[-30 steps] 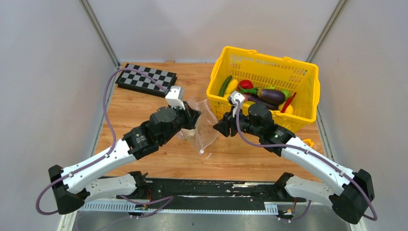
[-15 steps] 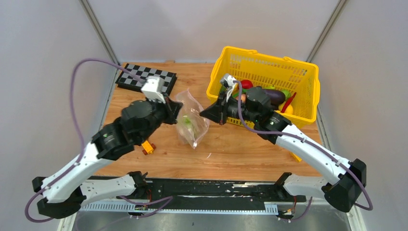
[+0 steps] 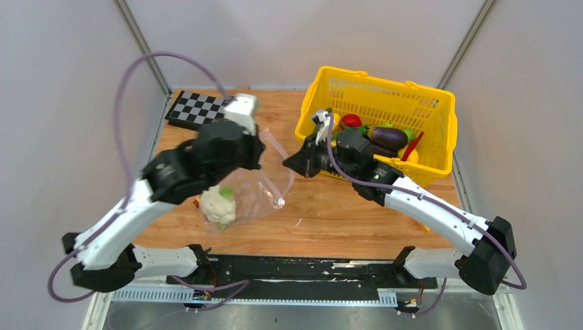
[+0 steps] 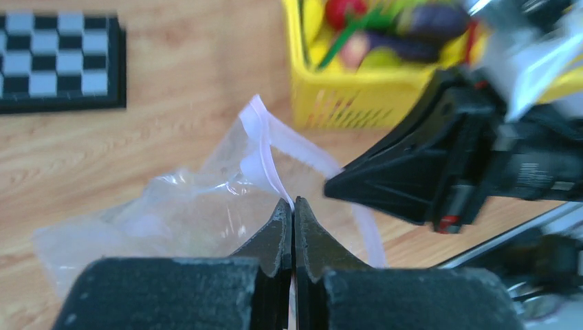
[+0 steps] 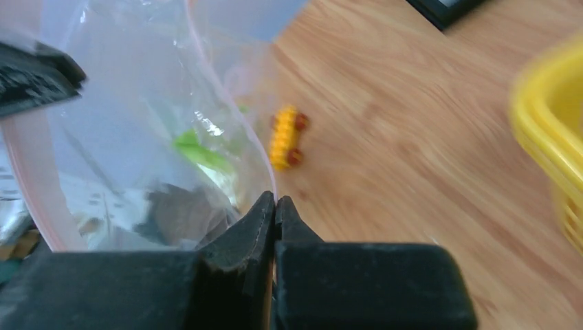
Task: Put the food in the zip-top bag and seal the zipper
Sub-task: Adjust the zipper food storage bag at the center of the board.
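Observation:
The clear zip-top bag (image 3: 251, 196) hangs stretched between both grippers over the wooden table. My left gripper (image 3: 258, 150) is shut on the pink zipper (image 4: 265, 148) strip, as the left wrist view shows. My right gripper (image 3: 289, 165) is shut on the opposite rim of the zip-top bag (image 5: 137, 124). A white and green food piece (image 3: 218, 205) lies in the bag's low end. More food sits in the yellow basket (image 3: 419, 175): a purple eggplant (image 3: 388, 136), a red round piece (image 3: 351, 120) and a red chili (image 3: 413, 146).
A checkerboard (image 3: 196, 108) lies at the back left. An orange toy block with dark wheels (image 5: 286, 137) sits on the table beyond the bag. The yellow basket (image 4: 323, 103) stands close behind the right gripper.
The right gripper closed on the bag's rim. The left arm rose and swung left, pulling the bag along. The bag's low end with the white and green piece now rests at the lower left.

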Robot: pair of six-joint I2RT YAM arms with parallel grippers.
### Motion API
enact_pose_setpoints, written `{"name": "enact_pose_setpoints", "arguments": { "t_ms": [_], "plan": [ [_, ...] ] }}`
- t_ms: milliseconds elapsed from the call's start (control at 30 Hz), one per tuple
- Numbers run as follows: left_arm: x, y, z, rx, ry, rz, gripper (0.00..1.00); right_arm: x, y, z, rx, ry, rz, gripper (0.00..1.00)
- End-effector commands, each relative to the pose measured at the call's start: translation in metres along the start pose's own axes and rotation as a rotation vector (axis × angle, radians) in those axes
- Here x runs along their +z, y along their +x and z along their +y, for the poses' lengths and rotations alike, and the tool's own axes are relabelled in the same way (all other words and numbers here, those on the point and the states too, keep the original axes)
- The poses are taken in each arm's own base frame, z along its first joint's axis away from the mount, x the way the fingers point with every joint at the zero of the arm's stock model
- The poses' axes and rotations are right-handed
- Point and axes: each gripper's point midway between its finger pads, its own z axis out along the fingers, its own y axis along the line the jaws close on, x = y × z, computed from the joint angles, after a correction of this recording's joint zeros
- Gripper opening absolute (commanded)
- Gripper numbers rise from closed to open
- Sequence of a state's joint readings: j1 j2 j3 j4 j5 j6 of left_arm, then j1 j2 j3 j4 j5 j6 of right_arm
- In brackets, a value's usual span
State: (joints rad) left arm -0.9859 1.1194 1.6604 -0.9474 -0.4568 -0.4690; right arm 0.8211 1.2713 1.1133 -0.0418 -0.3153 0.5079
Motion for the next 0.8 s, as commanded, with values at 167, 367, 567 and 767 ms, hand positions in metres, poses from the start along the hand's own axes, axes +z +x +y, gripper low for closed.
{"name": "enact_pose_setpoints", "arguments": {
  "t_ms": [167, 367, 567, 767],
  "plan": [
    [0.111, 0.117, -0.019, 0.017, 0.049, 0.238, 0.0, -0.047, 0.05, -0.096, -0.122, 0.398, -0.022, 0.0],
    [0.126, 0.112, -0.021, 0.011, 0.08, 0.223, 0.0, -0.062, 0.053, -0.09, -0.089, 0.401, -0.016, 0.0],
    [0.112, 0.111, -0.047, -0.051, 0.257, 0.183, 0.0, -0.069, 0.047, -0.078, -0.011, 0.353, -0.093, 0.23],
    [0.104, 0.126, -0.057, -0.043, 0.339, 0.235, 0.0, -0.069, 0.044, -0.077, 0.003, 0.386, -0.056, 0.36]
  ]
}}
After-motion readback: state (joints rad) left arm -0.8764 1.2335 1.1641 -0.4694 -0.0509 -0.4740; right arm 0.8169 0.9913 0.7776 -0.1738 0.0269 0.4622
